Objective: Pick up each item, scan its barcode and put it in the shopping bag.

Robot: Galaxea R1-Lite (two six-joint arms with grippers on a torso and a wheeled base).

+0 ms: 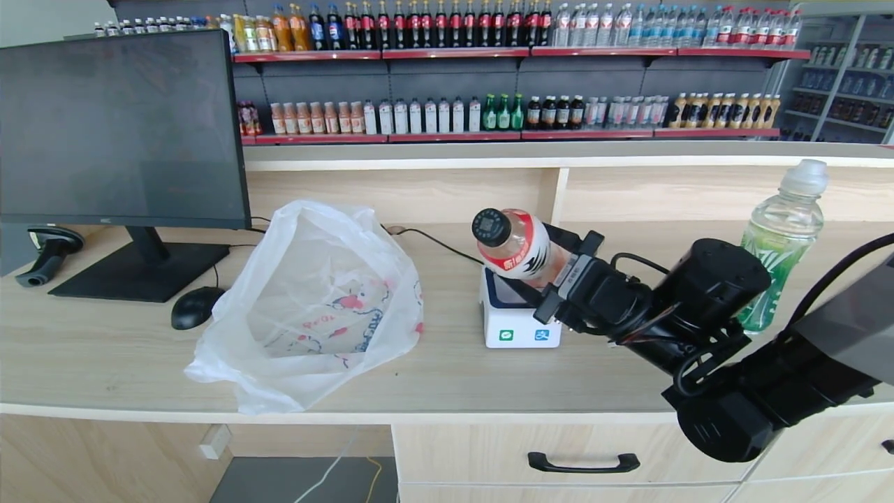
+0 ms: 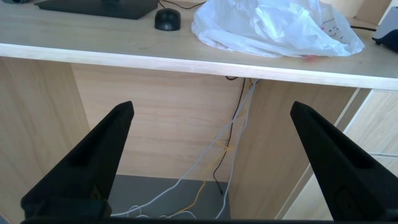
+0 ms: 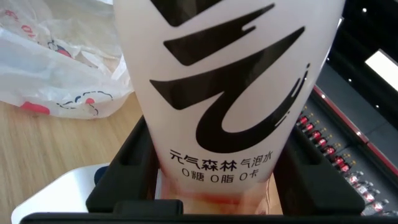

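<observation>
Jaws of my right gripper (image 1: 559, 271) clamped on the black-capped, red-and-white-labelled plastic bottle (image 1: 515, 244), tilted above the small white scanner box (image 1: 513, 328), crumpled white plastic shopping bag (image 1: 314, 307) just left, my left gripper (image 2: 211, 107) wide apart below the wooden counter (image 2: 124, 56) near edge.

counter (image 1: 454, 377): pale wood grain, smooth, matt
shopping bag (image 1: 314, 307): thin translucent plastic, crinkled, slightly glossy
bottle (image 1: 517, 244): plastic, glossy white and red wrap, black cap
scanner (image 1: 513, 328): smooth white plastic casing, faint sheen
right tool (image 1: 566, 276): matt black plastic
green bottle (image 1: 779, 244), at 3 o'clock of the scanner: clear glossy plastic
</observation>
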